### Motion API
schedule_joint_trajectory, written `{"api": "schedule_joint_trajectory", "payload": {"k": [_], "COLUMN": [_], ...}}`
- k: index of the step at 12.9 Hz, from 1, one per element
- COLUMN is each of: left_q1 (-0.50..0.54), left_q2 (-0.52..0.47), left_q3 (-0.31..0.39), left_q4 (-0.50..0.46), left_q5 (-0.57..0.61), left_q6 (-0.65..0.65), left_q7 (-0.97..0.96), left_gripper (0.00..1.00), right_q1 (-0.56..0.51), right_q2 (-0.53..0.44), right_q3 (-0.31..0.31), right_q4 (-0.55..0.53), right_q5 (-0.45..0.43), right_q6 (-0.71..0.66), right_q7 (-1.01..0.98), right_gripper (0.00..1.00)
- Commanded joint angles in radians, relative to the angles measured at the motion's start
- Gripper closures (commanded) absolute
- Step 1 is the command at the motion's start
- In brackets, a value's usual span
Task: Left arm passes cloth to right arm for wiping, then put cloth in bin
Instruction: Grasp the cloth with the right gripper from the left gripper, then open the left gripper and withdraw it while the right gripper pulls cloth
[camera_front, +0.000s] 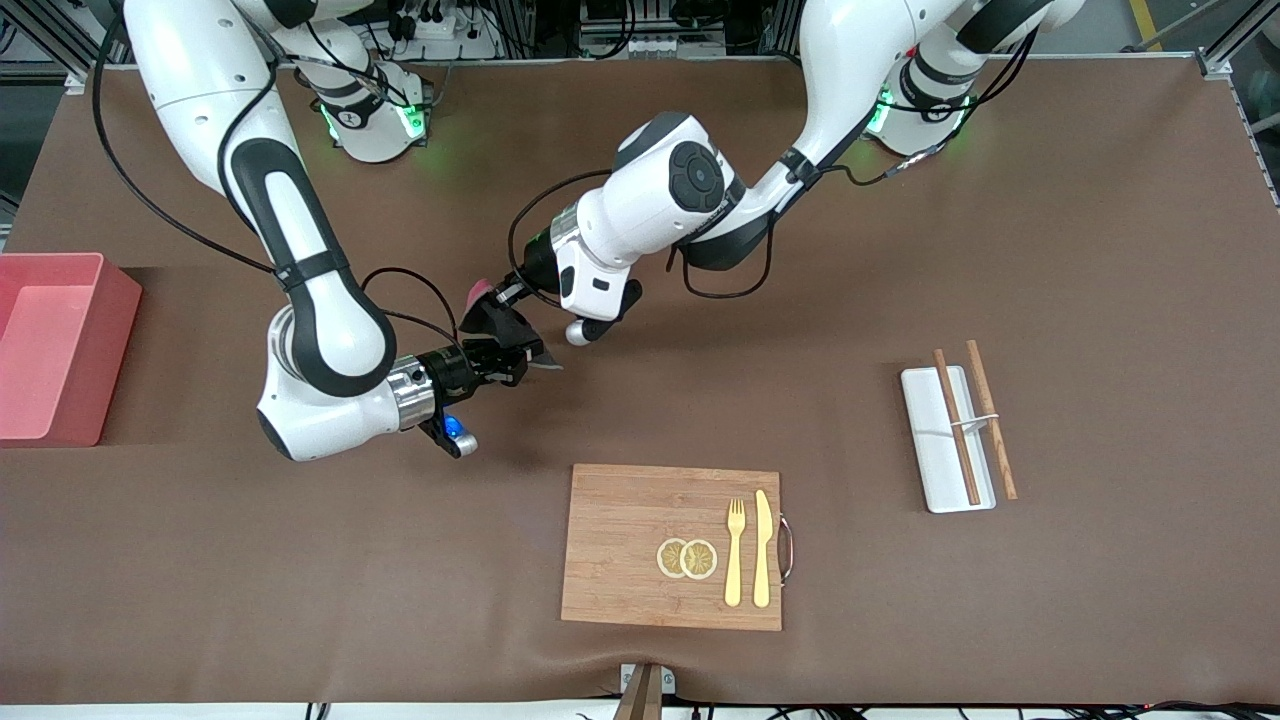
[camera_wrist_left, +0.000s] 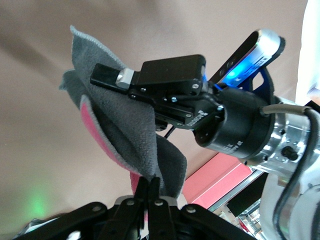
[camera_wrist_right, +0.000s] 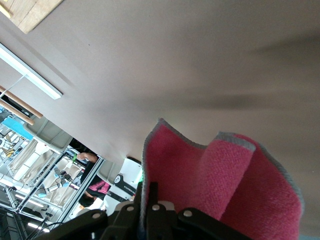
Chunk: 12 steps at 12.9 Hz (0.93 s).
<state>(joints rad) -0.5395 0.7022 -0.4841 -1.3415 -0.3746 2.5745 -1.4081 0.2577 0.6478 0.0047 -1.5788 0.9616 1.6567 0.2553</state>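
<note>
The handover is in hand — the cloth (camera_front: 500, 322) is pinched by both the left pincer (camera_front: 513, 291) and right pincer (camera_front: 512, 362); release by the left is called for next.

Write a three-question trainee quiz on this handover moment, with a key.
1. True or false: both grippers are shut on the cloth.
2. Which is nearer the front camera: A) the cutting board or B) the white tray?
3. Fill in: the pink bin sits toward the ____ arm's end of the table.

Key:
1. True. The left gripper and the right gripper each clamp a part of it, above the table.
2. A.
3. right
</note>
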Motion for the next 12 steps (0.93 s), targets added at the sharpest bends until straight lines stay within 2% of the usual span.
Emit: {"api": "schedule_joint_trajectory", "payload": {"k": [1,2,3,6,10,12], "left_q1": [0.003,0.013,0.027,0.116,0.303,0.410], "left_q2": [-0.006,-0.016,-0.039,-0.110,-0.214,-0.269], "left_q3": [0.007,0.009,0.015,0.013,0.013,0.013], "left_q4": [0.018,0.018,0.016,0.010,0.012,0.009], "left_q5": [-0.017,-0.017,-0.008,0.002,0.025,0.081], "left_q6": [0.009,0.009,0.007,-0.022,-0.224,-0.389], "left_q7": [-0.011,-0.011,-0.011,-0.009,0.040,0.147], "left_gripper": [0.74,0.41,0.00,0.00,0.00,0.00], "right_q1": [-0.005,-0.005,0.000,-0.008,-0.104,-0.190], "right_q2": [-0.014,-0.014,-0.013,-0.011,-0.007,-0.013], "right_q3": [-0.005,-0.005,-0.006,-0.006,-0.008,-0.008], "right_q4": [-0.012,-0.007,-0.003,-0.003,-0.003,-0.003], "right_q5": [-0.010,-0.030,-0.078,-0.204,-0.354,-0.443], "right_q6": [-0.005,0.003,0.027,0.149,0.153,0.138], "right_q7": [-0.024,-0.027,-0.049,-0.155,-0.328,-0.434], "right_gripper": [1.00,1.00,1.00,1.00,1.00,1.00]}}
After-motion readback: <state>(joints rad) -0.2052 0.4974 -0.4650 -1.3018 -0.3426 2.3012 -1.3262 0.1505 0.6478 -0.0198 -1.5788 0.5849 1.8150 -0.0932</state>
